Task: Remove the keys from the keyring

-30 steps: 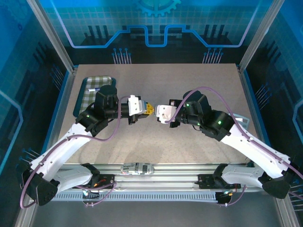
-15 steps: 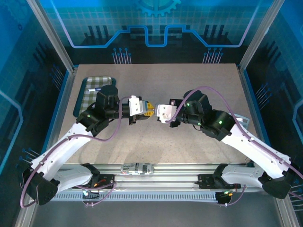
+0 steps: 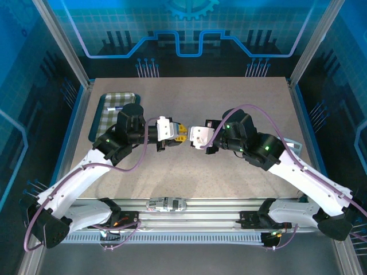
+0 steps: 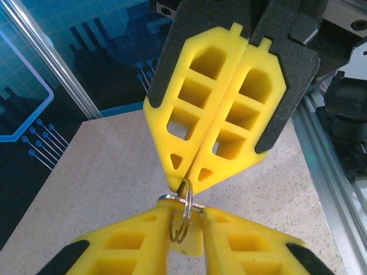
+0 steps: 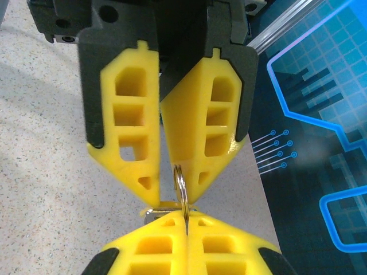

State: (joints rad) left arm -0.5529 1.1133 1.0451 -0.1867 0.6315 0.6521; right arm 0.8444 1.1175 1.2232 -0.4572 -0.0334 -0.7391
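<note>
Left wrist view: right gripper (image 4: 184, 182) jaws pinch the keyring (image 4: 182, 229), left gripper (image 4: 186, 215) jaws stand part open around its lower end, tip-to-tip over the worktop (image 4: 103, 172), probably bracing it for prying.

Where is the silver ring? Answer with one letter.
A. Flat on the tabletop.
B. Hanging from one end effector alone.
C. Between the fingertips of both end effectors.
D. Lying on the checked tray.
C: the left wrist view shows the silver ring pinched in the shut tips of the right end effector and running down between the fingertips of the left end effector.
</note>
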